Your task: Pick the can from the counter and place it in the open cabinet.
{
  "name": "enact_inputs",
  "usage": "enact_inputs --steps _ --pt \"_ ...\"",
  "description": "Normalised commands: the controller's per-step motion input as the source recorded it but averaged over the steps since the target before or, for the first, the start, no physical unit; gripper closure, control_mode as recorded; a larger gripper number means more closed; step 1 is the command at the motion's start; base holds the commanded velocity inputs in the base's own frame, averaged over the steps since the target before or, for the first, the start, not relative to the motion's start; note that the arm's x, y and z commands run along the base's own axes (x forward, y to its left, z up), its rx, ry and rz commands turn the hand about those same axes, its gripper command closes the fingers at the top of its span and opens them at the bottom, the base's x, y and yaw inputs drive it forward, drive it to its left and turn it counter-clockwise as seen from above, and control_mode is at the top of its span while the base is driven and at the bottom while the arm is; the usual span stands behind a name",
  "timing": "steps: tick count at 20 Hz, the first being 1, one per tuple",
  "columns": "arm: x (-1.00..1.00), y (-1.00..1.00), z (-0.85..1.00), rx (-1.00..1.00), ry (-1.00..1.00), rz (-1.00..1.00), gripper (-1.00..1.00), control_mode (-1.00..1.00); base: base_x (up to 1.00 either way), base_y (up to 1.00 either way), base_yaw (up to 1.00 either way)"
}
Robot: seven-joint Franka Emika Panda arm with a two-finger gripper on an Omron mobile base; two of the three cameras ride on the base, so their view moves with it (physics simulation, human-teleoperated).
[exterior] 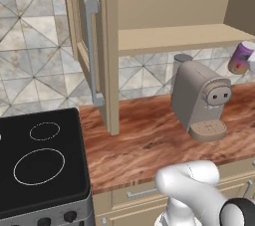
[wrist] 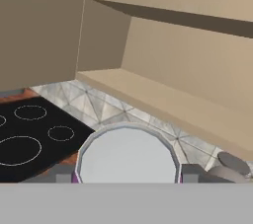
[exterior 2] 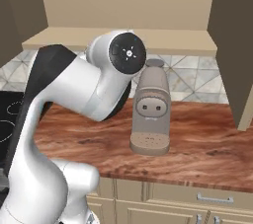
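Observation:
The can [exterior: 241, 56] is purple with a silver top. It hangs tilted in the air at the right edge of the left base view, above the counter [exterior: 144, 145] and just below the open cabinet's shelf [exterior: 174, 38]. In the hand view its silver top [wrist: 127, 154] sits between the two dark fingertips [wrist: 190, 172], so my gripper [wrist: 127, 174] is shut on it. The cabinet shelf [wrist: 163, 102] lies ahead of the hand and a little above it. The cabinet door [exterior: 79, 31] stands open on the left with its grey bar handle [exterior: 91, 51].
A beige coffee machine [exterior: 201, 100] stands on the counter under the shelf, left of the can. A black stove top [exterior: 40, 160] adjoins the counter on the left. My arm's elbow [exterior 2: 118, 65] rises in front of the coffee machine [exterior 2: 150, 112].

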Motion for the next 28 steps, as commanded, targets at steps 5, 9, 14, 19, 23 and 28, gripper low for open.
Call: enact_inputs --steps 5,9,14,19,23,28 --pt "0.26 0.00 0.37 0.02 0.00 -0.04 1.00 -1.00 0.00 0.00 0.00" --pt "0.43 0.04 0.25 0.03 0.00 -0.08 1.00 -1.00 0.00 0.00 0.00" --pt "0.43 0.09 0.07 0.01 0.00 -0.09 1.00 -1.00 0.00 0.00 0.00" --pt "0.40 0.06 0.00 0.00 -0.02 -0.08 1.00 -1.00 0.00 0.00 0.00" --pt "0.34 0.00 0.00 0.04 -0.07 -0.06 1.00 -1.00 0.00 0.00 0.00" --pt "0.37 0.00 0.00 0.05 -0.06 -0.03 1.00 -1.00 0.00 0.00 0.00"
